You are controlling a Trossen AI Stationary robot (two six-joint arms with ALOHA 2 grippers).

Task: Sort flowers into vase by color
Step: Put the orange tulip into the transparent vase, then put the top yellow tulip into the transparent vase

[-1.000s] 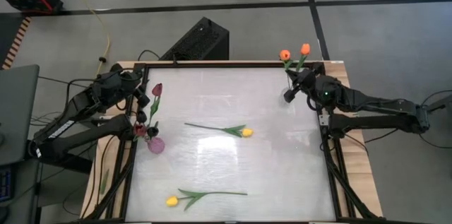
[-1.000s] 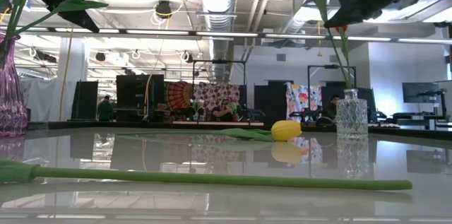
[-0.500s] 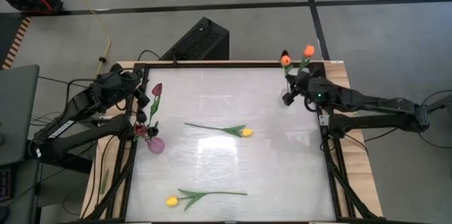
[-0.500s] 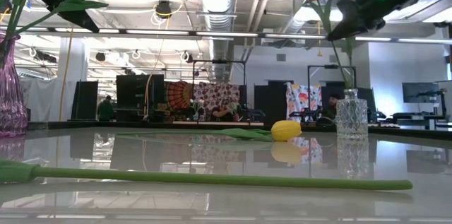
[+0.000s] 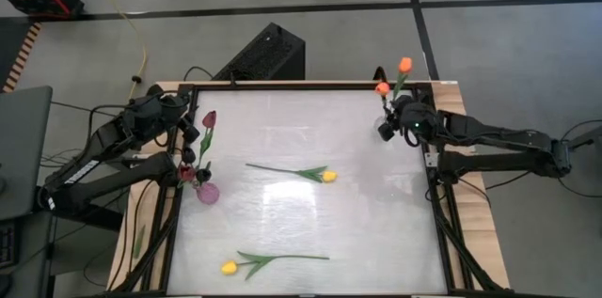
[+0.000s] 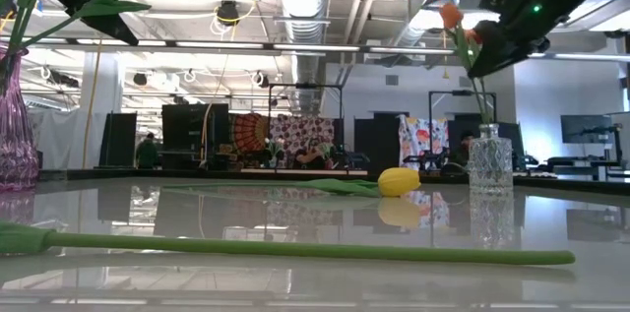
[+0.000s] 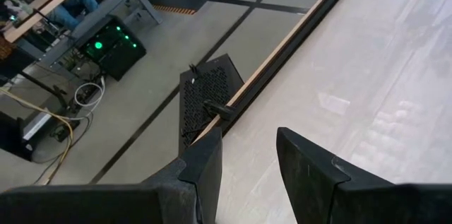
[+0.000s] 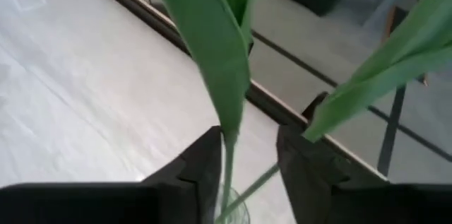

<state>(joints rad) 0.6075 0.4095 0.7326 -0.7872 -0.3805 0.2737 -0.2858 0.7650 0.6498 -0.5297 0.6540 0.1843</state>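
From above, the right gripper hangs over the clear vase's two orange flowers; two yellow flowers lie on the table. Its wrist view shows parted fingers around a stem, so lifting could snag it and tip the vase. The left gripper waits open near the purple vase

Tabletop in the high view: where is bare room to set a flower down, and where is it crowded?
Free: the wide stretch of table above the middle yellow tulip, and the patch right of the near yellow tulip. Crowded: the purple vase by the left gripper, and the orange tulips by the right gripper.
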